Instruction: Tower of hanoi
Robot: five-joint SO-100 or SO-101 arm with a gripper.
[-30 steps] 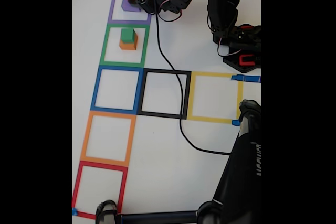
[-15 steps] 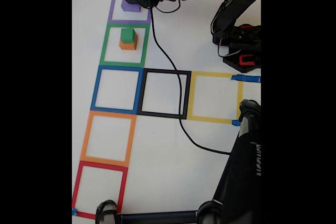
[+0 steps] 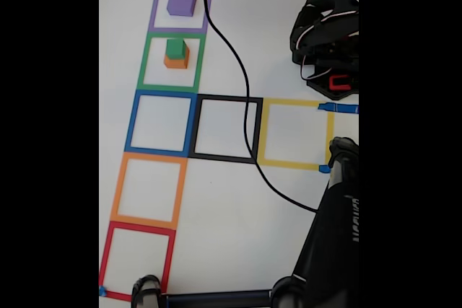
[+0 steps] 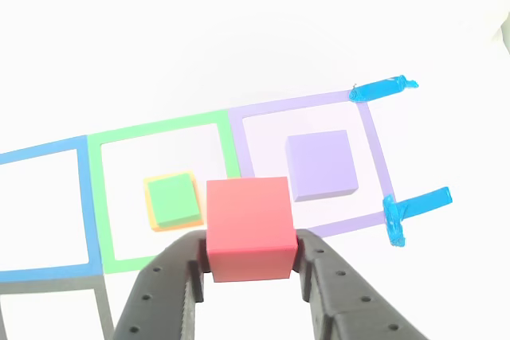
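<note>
Gripper jaws clenched on red cube, held above surface. Purple cube sat alone in purple square; green cube atop orange cube in green square. Tower mid-rebuild; red cube unstacked from purple.

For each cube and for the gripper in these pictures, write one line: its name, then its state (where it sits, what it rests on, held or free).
red cube: held in the gripper, lifted off the table.
purple cube: free, alone, flat inside the purple tape square.
green cube: free, stacked on the orange cube.
orange cube: under the green cube, inside the green tape square.
gripper: shut on the red cube.
</note>
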